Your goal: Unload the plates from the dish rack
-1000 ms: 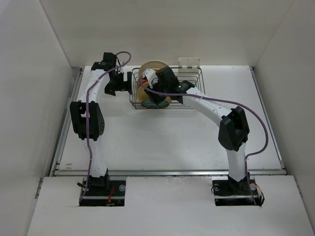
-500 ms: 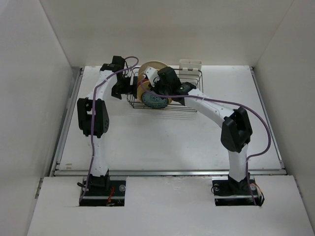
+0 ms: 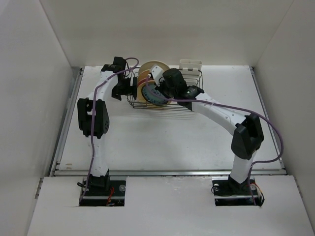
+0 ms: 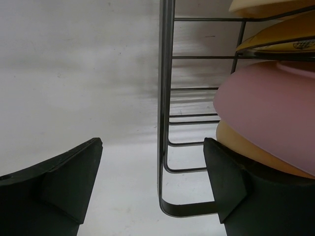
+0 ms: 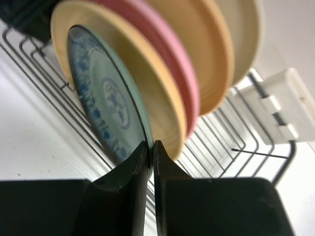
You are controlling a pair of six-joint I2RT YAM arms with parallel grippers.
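Note:
The black wire dish rack [image 3: 189,105] stands at the back middle of the table. Several plates stand on edge in its left half: a teal-green patterned one [image 5: 110,98] in front, then peach-yellow [image 5: 157,98], pink [image 5: 179,64], amber [image 5: 211,54] and cream [image 5: 246,29]. My right gripper [image 5: 151,147] is shut on the teal-green plate's [image 3: 150,94] rim. My left gripper [image 4: 152,184] is open at the rack's left end [image 4: 165,98], one finger outside the end wire and the other inside against the pink plate [image 4: 270,108] and peach-yellow plate [image 4: 246,147].
A white plastic holder [image 3: 190,63] is clipped to the rack's far right edge; it also shows in the right wrist view [image 5: 275,105]. White walls close in the table on the left, back and right. A metal rail [image 3: 167,172] runs along the near edge.
My left gripper moved slightly right at the rack's left end. My right gripper turned the teal-green plate from more upright to flatter and raised it slightly; the right elbow swung right.

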